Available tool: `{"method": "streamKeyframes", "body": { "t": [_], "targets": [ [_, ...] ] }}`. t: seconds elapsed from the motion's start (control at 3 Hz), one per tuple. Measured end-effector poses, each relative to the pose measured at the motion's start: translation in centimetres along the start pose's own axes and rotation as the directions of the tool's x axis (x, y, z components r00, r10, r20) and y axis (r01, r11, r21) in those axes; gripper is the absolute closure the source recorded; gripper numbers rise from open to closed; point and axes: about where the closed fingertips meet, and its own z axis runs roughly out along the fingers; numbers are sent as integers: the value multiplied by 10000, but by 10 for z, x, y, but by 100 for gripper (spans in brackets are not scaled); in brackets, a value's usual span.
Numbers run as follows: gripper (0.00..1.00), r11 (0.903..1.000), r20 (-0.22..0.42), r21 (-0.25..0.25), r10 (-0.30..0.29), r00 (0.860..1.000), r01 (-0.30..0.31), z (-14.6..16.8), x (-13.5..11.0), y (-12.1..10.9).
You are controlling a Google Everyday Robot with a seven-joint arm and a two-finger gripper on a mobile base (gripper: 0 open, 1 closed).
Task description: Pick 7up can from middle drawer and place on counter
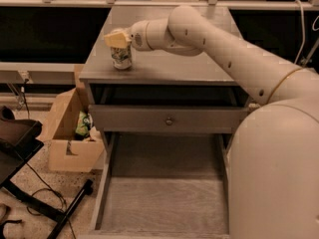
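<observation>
The 7up can (121, 59) stands upright on the counter (199, 59), near its front left corner. My gripper (118, 39) is around the can's upper part and touches or nearly touches it. The arm reaches in from the right across the counter. The middle drawer (164, 198) is pulled out at the bottom of the view, and its wood-grain floor is bare.
A closed drawer front with a small round knob (169, 120) sits above the open drawer. An open cardboard box (70, 143) holding a green item stands on the speckled floor to the cabinet's left. Black stand legs and cables (55, 210) lie at lower left. My arm's body (279, 183) fills the lower right.
</observation>
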Motion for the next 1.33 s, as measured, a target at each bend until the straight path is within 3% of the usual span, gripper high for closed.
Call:
{"method": "streamKeyframes", "body": {
  "t": [1.0,1.33],
  "targets": [
    [12,10000,-14,-45,3,10000,-3,0,-8,3],
    [0,10000,-24,-79,6,10000,-6,2,-7,5]
  ]
}}
